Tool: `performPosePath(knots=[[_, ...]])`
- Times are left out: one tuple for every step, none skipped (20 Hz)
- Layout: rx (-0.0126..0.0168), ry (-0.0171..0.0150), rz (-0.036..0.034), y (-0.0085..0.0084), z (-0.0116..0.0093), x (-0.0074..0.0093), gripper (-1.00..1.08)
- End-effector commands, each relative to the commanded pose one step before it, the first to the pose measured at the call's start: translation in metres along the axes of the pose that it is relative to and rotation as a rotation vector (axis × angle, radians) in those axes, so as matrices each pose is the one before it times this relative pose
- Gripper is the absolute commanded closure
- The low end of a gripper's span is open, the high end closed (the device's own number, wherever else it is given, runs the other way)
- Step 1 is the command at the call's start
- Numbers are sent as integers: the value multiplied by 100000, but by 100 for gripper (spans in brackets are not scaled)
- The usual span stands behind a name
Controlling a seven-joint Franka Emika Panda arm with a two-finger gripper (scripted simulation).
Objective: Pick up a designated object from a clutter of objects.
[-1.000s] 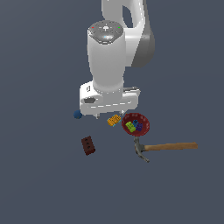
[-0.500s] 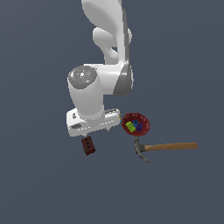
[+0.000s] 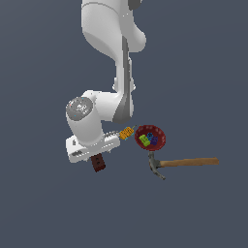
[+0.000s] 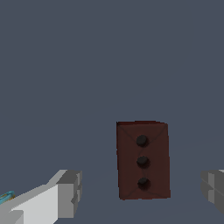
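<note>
The designated object is a dark red-brown brick with three dark holes in a row on its face. It lies flat on the grey floor. In the wrist view my gripper is open, and the brick sits between the left finger and the right finger, touching neither. In the exterior view the white hand hangs right over the brick and covers its upper part. Of the clutter of objects, I see an orange ridged piece, a red bowl and a hammer to the exterior view's right.
The orange ridged piece lies just beyond the hand. The red bowl holds coloured blocks. The wooden-handled hammer lies below the bowl, its head towards the brick. The arm hides the floor behind the hand.
The arm swung to the exterior view's left and came down over the brick. The small blue ball, visible a second ago, is now hidden behind the hand.
</note>
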State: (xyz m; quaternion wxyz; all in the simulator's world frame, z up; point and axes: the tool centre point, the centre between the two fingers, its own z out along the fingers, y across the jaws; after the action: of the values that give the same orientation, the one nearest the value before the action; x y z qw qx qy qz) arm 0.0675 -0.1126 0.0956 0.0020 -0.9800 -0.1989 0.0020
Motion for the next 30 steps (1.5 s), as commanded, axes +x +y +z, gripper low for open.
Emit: performPosePath(knots=[[-278, 225, -1769, 619, 949, -179, -92], [-62, 22, -448, 167, 273, -73, -92], [-52, 17, -368, 135, 224, -61, -92], [-39, 13, -273, 111, 175, -54, -92], [-29, 9, -205, 74, 125, -36, -92], [-17, 5, -118, 47, 75, -23, -92], [0, 0, 0, 36, 28, -22, -92], [87, -121, 296, -98, -98, 1, -92], [0, 0, 0, 1, 39, -1, -92], [0, 0, 0, 4, 117, -4, -92], [0, 0, 0, 7, 195, -8, -92], [0, 0, 0, 9, 272, -11, -92], [-16, 24, -63, -22, 331, 6, -92], [0, 0, 0, 12, 424, -20, -92], [-16, 24, -63, -19, 480, -3, -92], [0, 0, 0, 15, 569, -29, -92], [-16, 24, -63, -17, 595, -9, -92], [0, 0, 0, 16, 545, -25, -92], [-16, 23, -63, -15, 445, 5, -92], [0, 0, 0, 19, 380, -7, -92], [-17, 22, -63, -10, 280, 26, -92], [0, 0, 0, 25, 215, 14, -92], [0, 0, 0, 27, 137, 22, -92], [0, 0, 0, 23, 68, 24, -92], [0, 0, 0, 10, 18, 11, -92], [0, 0, 0, 0, 0, 0, 108], [0, 0, 0, 0, 0, 0, 108], [0, 0, 0, 0, 0, 0, 108], [0, 0, 0, 0, 0, 0, 108], [0, 0, 0, 0, 0, 0, 108]])
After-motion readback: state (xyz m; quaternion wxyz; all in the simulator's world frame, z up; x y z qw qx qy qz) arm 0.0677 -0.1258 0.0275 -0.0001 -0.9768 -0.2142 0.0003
